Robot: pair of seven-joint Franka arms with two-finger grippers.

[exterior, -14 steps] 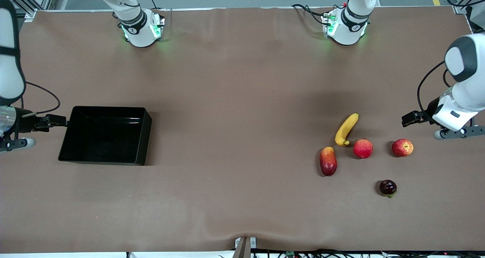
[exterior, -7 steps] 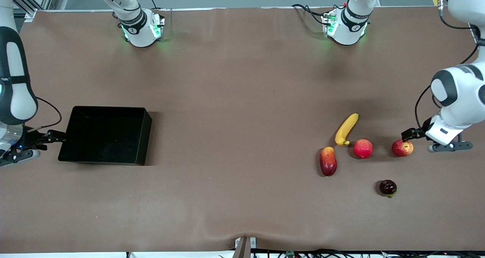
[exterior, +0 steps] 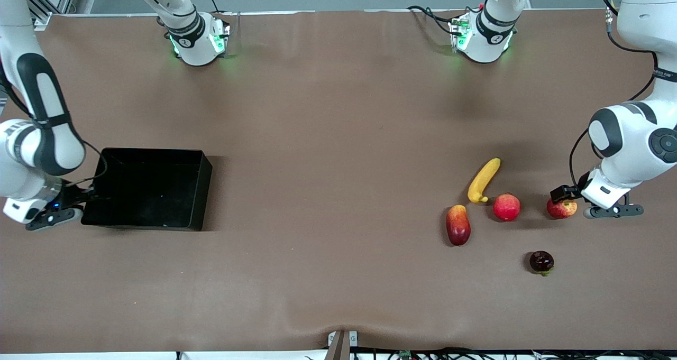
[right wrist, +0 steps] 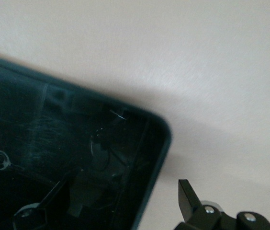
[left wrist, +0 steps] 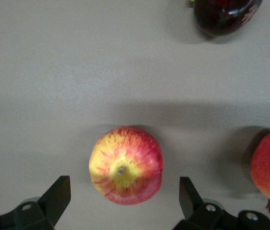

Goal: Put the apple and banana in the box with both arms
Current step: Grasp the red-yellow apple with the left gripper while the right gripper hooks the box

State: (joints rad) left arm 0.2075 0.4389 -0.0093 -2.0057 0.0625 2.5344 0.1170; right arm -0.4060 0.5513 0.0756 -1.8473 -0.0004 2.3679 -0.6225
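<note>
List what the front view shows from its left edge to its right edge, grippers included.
right gripper at the box's wall → box → mango-like fruit → banana → pink-red fruit → dark fruit → apple, under the open left gripper

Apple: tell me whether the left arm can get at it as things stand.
Probably yes. The left gripper hangs over the apple with its fingers open on either side, and nothing sits between them.
</note>
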